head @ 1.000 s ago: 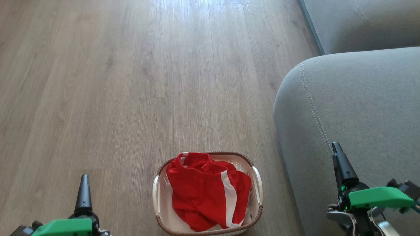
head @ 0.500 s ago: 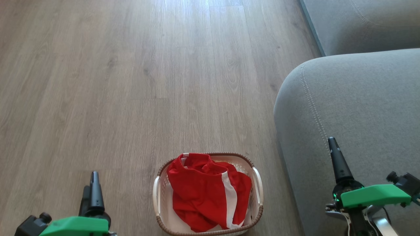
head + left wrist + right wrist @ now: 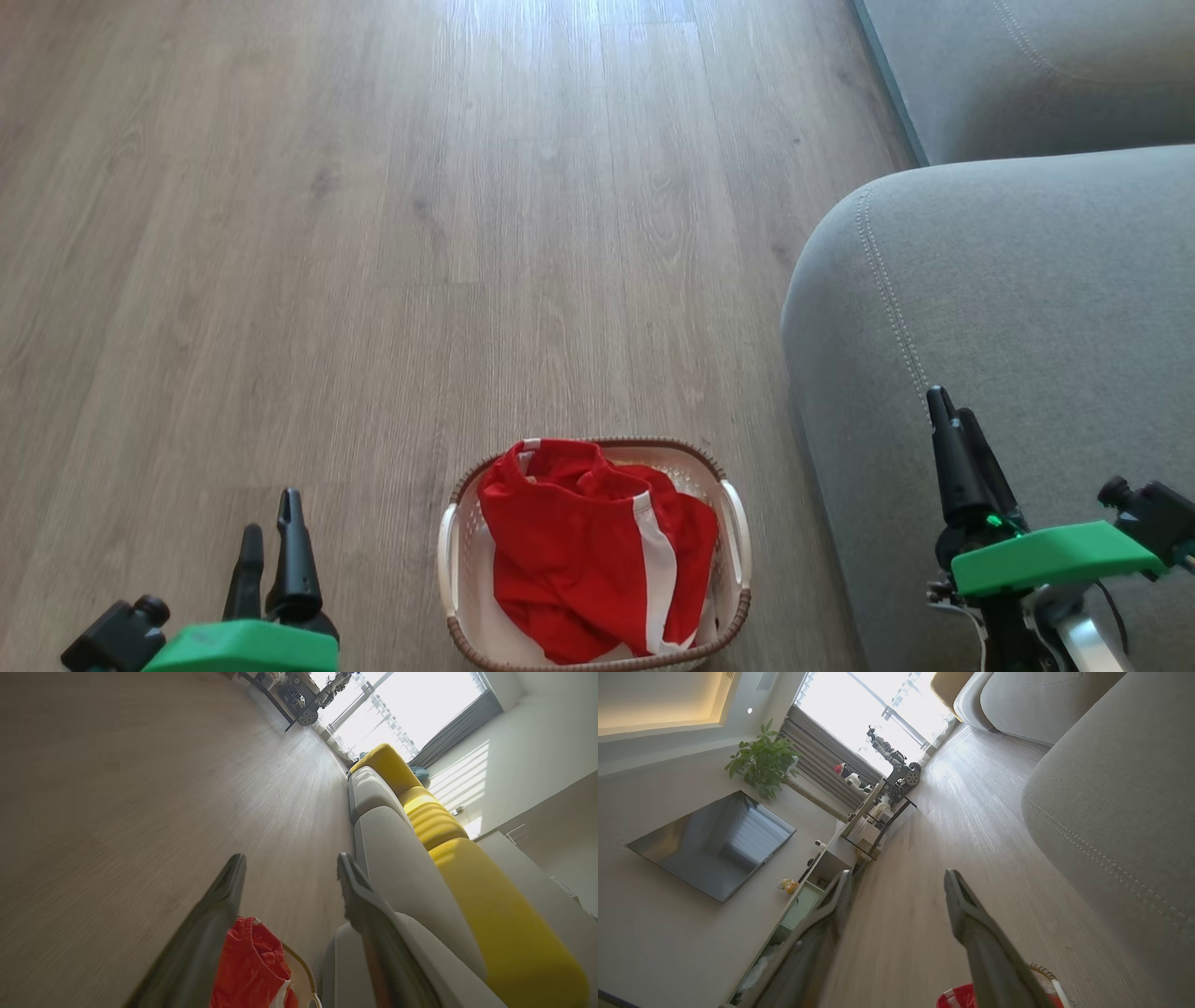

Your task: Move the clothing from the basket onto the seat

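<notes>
Clothing [image 3: 588, 551] heaped in basket [image 3: 452, 553] as before, left hand [image 3: 271, 513] about as high as earlier, spread, right hand [image 3: 948, 404] spread too

Clothing [image 3: 579, 560] is bright red with a fat white stripe and white trim, and the basket [image 3: 445, 560] is cream-white, dotted with little holes, with a brown woven-look rim. Floor [image 3: 373, 233] is greyish-brown wood grain, the seat [image 3: 1027, 299] plain grey with a double row of pale stitching, and the back cushions [image 3: 490, 905] mustard yellow. Left gripper [image 3: 271, 510] and right gripper [image 3: 948, 401] both have black fingers [image 3: 297, 560] and bright green covers.
</notes>
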Controlling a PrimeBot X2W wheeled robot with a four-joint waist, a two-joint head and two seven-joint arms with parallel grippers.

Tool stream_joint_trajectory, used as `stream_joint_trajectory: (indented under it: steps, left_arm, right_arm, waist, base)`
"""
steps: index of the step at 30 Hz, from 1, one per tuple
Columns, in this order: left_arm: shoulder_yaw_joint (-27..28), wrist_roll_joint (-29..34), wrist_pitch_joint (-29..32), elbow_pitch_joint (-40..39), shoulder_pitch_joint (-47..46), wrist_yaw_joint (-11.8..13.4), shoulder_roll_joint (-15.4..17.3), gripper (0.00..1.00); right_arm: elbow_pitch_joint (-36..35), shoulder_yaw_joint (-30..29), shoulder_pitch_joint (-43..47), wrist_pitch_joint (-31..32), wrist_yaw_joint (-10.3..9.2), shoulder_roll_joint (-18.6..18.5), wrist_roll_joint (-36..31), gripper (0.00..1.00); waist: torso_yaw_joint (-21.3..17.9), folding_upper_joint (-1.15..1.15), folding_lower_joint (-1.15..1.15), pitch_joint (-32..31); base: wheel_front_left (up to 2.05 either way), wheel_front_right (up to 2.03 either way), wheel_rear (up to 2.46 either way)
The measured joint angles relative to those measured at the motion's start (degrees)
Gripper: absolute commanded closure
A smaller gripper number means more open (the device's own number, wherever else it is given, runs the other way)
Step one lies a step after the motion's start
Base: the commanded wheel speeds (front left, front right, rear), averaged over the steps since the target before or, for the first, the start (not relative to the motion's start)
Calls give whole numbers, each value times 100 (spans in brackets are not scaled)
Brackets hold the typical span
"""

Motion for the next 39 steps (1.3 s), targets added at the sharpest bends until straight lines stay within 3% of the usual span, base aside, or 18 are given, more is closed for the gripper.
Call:
stream_joint_trajectory:
  steps: [39]
  left_arm:
    - [-287, 2707, -611, 183, 343, 103, 44, 0]
  right_arm:
    - [423, -599, 119, -29, 1, 500, -3440, 0]
  waist:
    - [84, 0, 0, -96]
  base:
    - [0, 0, 0]
